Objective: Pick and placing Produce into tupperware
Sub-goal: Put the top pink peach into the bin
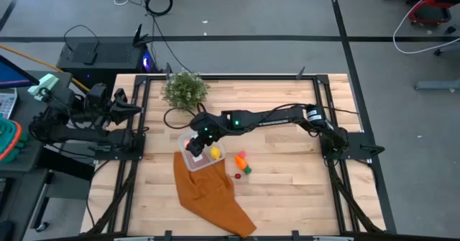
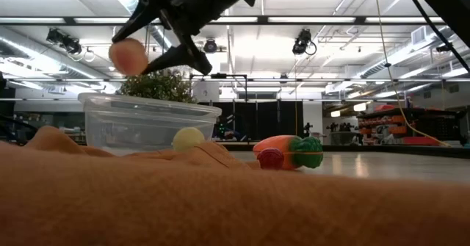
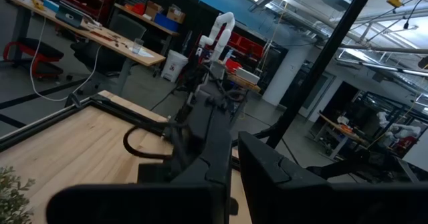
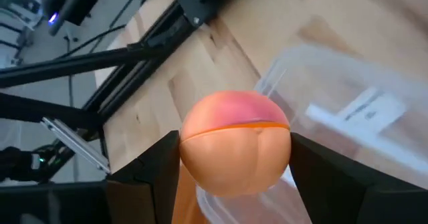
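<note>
The right pincer (image 2: pixel 150 51) gripped a peach (image 4: pixel 234 144) above the tupperware (image 2: pixel 147 121), which already held a lemon (image 1: pixel 214 152); the carrot (image 2: pixel 288 150) waited on the desk (image 1: pixel 287 191).

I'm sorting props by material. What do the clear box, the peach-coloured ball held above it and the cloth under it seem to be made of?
Tupperware: likely thin clear plastic, glossy; the background shows through its walls.
Peach-coloured ball, gripped by the right end effector: probably smooth moulded plastic, matt, with a seam line around it.
Rust-orange cloth: soft woven fabric by its folds and wrinkles.
</note>
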`<state>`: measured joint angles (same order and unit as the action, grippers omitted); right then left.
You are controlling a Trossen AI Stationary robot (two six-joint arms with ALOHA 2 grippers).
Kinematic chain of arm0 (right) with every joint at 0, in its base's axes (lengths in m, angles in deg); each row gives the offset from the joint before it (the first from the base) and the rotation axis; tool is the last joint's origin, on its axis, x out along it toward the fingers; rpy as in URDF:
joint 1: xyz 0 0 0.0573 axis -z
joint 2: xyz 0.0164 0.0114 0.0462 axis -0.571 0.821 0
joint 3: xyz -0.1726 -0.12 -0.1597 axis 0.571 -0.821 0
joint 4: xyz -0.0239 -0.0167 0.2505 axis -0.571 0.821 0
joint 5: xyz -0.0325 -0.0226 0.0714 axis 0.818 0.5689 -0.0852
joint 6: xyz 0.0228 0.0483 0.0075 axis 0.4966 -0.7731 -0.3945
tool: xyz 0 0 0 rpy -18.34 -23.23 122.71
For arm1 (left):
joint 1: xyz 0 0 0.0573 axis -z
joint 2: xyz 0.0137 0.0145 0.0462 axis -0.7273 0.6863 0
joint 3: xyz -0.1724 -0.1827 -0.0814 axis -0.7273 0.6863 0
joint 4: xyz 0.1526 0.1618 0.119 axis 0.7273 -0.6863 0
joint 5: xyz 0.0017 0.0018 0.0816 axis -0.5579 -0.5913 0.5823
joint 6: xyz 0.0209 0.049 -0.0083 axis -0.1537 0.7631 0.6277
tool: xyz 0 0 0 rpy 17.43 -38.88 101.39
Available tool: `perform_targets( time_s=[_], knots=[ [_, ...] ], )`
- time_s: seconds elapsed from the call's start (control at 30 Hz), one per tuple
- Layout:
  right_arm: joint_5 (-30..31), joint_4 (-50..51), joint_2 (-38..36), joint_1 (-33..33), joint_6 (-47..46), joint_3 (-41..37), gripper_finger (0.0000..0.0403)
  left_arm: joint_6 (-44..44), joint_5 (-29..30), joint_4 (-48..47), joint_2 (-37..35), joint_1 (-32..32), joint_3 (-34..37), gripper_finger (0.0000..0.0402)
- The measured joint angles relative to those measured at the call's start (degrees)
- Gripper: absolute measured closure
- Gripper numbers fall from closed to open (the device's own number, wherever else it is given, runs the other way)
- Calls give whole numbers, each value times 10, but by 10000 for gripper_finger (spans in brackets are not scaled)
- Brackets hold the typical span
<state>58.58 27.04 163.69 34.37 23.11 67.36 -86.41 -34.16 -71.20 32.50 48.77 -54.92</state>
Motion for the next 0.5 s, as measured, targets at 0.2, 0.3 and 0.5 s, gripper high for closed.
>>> perform_targets(
  time_s=[0.2, 0.3, 0.5],
  knots=[
    [4, 49, 6, 13, 75, 40, 192, 0, 0, 0, 0, 0, 0, 369],
    [14, 50, 6, 18, 110, 38, 192, 0, 0, 0, 0, 0, 0, 365],
    [17, 52, 6, 22, 157, 37, 192, 2, 0, 0, 0, 0, 0, 361]
  ],
)
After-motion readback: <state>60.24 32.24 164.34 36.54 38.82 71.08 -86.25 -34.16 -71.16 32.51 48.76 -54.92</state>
